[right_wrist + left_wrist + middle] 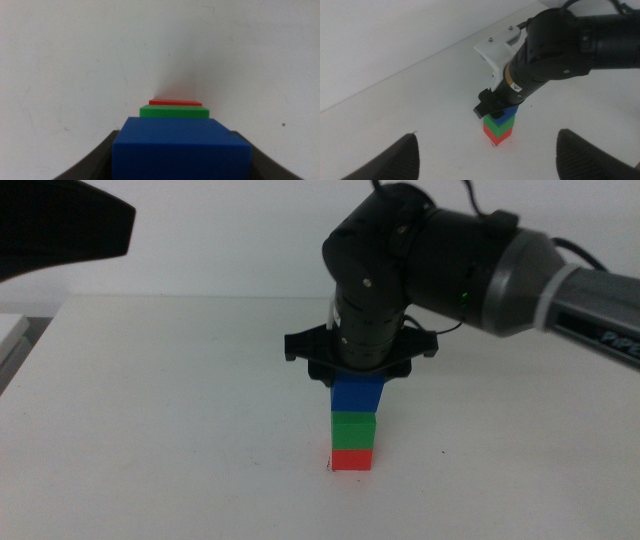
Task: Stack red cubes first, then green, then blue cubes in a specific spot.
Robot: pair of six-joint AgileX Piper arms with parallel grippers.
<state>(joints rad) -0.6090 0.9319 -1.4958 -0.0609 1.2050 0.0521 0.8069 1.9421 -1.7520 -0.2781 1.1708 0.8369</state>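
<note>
- Two cubes stood stacked on the bench [150, 410], a third held just above them: red cube [352, 461] lowest, green cube [354, 426], blue cube [358, 392] topmost.
- Right gripper [360, 372] fingers clamped the blue cube (presumably steadying placement).
- Left gripper [485, 157] waited apart, fingers spread.

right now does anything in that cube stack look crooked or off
The blue cube is tilted and not yet seated on the green one. The red cube, green cube and blue cube are roughly in line, with the right gripper at the blue one. The left gripper waits apart, open.
</note>
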